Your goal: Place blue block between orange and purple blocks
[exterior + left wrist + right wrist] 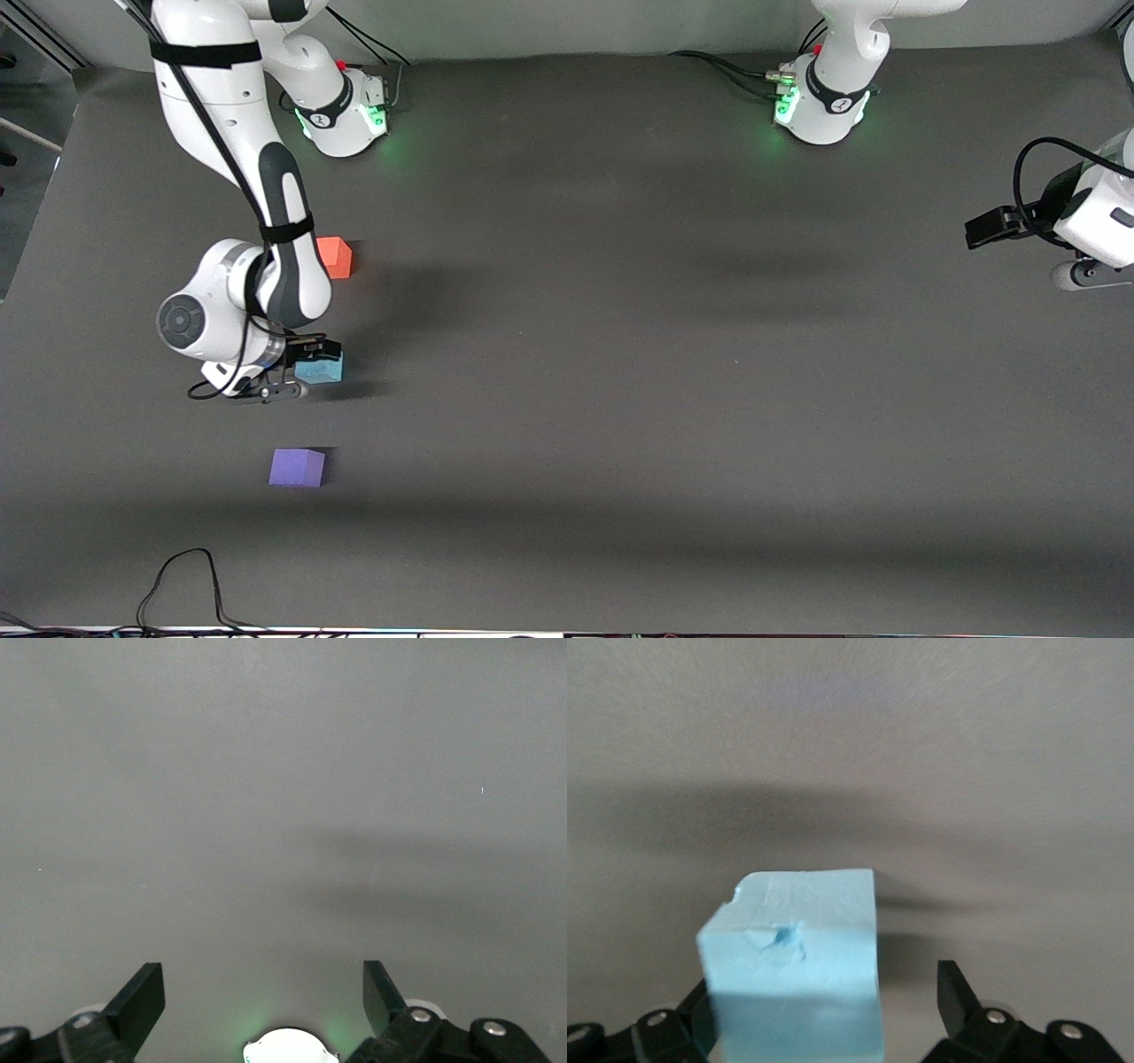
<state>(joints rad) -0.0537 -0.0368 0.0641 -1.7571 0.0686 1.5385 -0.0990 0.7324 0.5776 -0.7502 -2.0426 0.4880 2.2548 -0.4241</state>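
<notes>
On the grey table point(620, 372), toward the right arm's end, the right gripper point(306, 368) stands low with its jaws parted around the blue block point(793, 970); in the right wrist view one finger point(957, 997) stands clear of the block's side, the other sits at or just beside the block; the orange block point(335, 258) lies farther from the front camera than those jaws, the purple block point(297, 468) nearer; the left gripper point(264, 992) waits at its own end, jaws open, nothing between them
</notes>
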